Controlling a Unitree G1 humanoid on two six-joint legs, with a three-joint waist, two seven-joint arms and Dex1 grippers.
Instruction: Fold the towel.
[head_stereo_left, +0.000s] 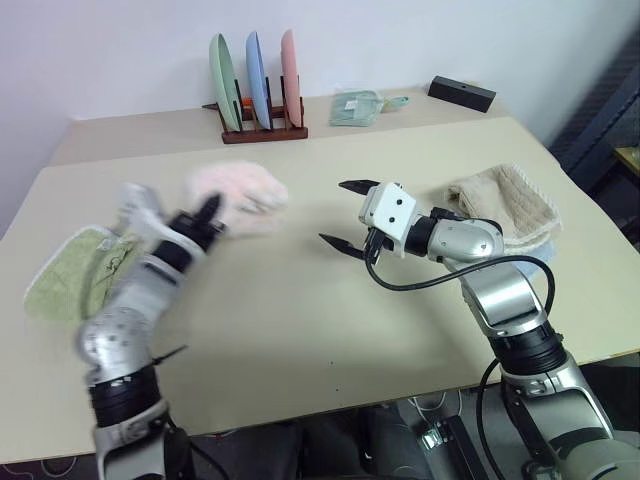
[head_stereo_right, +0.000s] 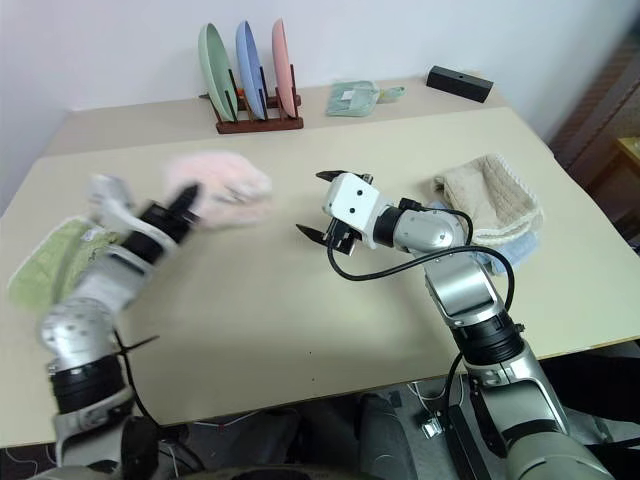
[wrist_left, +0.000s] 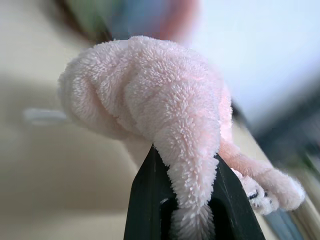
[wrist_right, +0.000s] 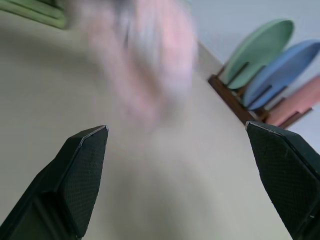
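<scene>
The green towel (head_stereo_left: 70, 275) lies flat at the worktop's (head_stereo_left: 300, 330) left edge, to the left of the towel. Just right of it the left tool (head_stereo_left: 210, 212) is clamped on a fold of the towel (head_stereo_left: 240, 195), with its two black fingers (wrist_left: 145, 200) pressed to either side of a pinched tail of cloth.

The towel is pale pink terry, thick and fluffy, bunched into a rounded lump with deep folds. It is raised by the left tool, left of the worktop's centre. In the left wrist view one end of it hangs off to the side as a narrow strip, with a small dark mark near its tip; the mark is too small to read. No other writing can be made out on it.

Beyond the towel, at the back, a dark wooden rack (head_stereo_left: 262, 130) holds three plates on edge: green, blue and pink.

Right of the towel, well apart from it, the right tool (head_stereo_left: 345, 215) hovers over bare worktop with its jaws spread wide and nothing between them; its tips point toward the towel.

Further right a beige towel (head_stereo_left: 510, 205) lies crumpled. Behind it, by the wall, are a small light green dustpan (head_stereo_left: 355, 108) and a black box (head_stereo_left: 462, 93).
</scene>
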